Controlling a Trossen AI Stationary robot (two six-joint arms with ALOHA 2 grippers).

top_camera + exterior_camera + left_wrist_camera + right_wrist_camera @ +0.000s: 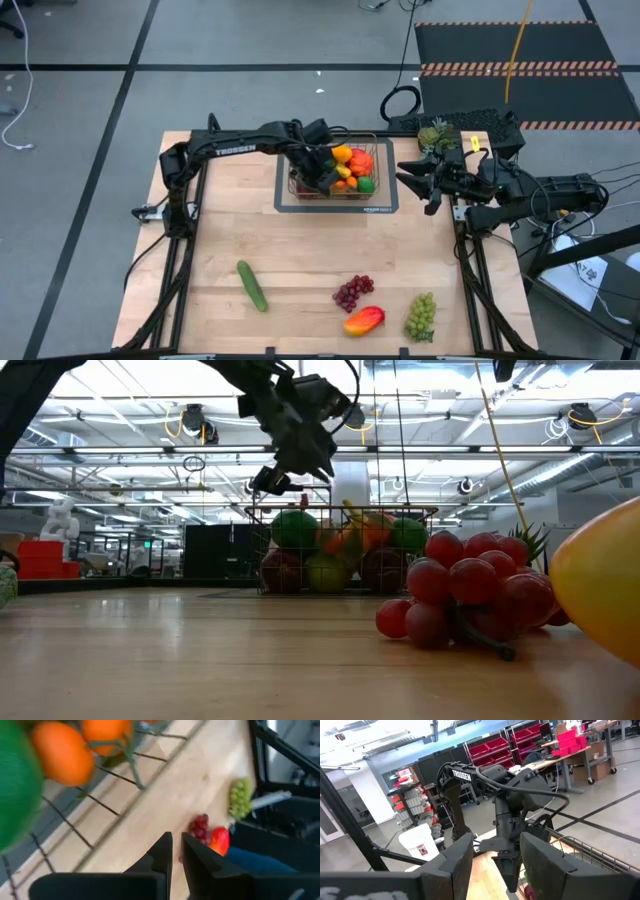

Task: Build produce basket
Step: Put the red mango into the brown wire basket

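Observation:
The wire basket (376,150) stands on a grey-edged mat (385,206) at the table's far middle, filled with produce: oranges (62,752), a green fruit (15,785) and red pieces. My left gripper (322,172) hangs over the basket's near-left part, slanting down, above the rim in the low view (268,482). Its fingers (176,851) stand open by a narrow slit with nothing between them. Cucumber (252,285), purple grapes (352,292), mango (363,320) and green grapes (421,315) lie on the table near the front. My right gripper (415,182) waits open at the right, beside the basket.
A spiky green pineapple-like piece (435,135) sits at the far right by a dark keyboard-like object (480,122). Bare wood lies between the mat and the produce along the front. In the low view the purple grapes (465,595) and the mango (600,585) are close to the camera.

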